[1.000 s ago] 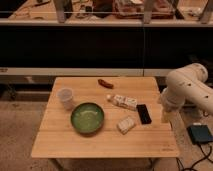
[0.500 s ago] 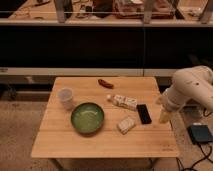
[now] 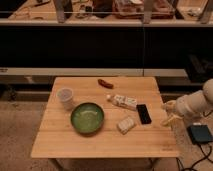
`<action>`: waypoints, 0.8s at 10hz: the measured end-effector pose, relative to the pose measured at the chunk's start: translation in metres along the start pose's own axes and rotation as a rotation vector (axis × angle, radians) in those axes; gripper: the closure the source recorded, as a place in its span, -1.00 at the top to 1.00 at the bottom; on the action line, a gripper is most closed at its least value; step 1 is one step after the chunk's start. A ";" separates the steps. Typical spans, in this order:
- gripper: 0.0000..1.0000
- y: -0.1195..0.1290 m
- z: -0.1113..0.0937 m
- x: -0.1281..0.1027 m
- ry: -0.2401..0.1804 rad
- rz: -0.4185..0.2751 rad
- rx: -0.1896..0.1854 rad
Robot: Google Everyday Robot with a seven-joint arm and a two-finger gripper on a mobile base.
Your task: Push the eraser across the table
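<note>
Now, entry by item.

Change since the earlier frames: my gripper has turned, staying near the table's edge. The things on the table have not moved.

Gripper (image 3: 169, 113), one: it hangs at the edge of the table (image 3: 60, 140), well above the height of the tabletop. My two pale fingers (image 3: 168, 105) stand apart with a clear gap between them. I hold nothing and touch nothing that I can see.

Eraser (image 3: 143, 113), one: flat, black, lying on the wood just beside my gripper on the inward side, apart from my fingertips. It is the nearest thing to me.

White bottle (image 3: 124, 102), one: long, printed, just past the eraser from my gripper, with one end close to the eraser's far end.

Beige block (image 3: 126, 124), one: also just past the eraser, lying toward the front edge.

Green bowl (image 3: 87, 118), one: farther off, beyond the beige block.

White cup (image 3: 65, 97), one: upright, the farthest thing from my gripper, beside the bowl.

Reddish-brown object (image 3: 105, 83), one: small, well away from my gripper, near the back edge.

Dark pad (image 3: 200, 134), one: on the floor behind my gripper, under my arm.
</note>
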 end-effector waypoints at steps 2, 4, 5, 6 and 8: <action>-0.49 0.010 0.017 0.016 -0.027 -0.011 -0.047; -0.91 0.018 0.045 0.026 -0.019 -0.035 -0.105; -0.98 0.018 0.056 0.027 -0.016 -0.044 -0.122; -1.00 0.016 0.067 0.025 -0.014 -0.059 -0.143; -1.00 0.014 0.084 0.017 -0.013 -0.096 -0.177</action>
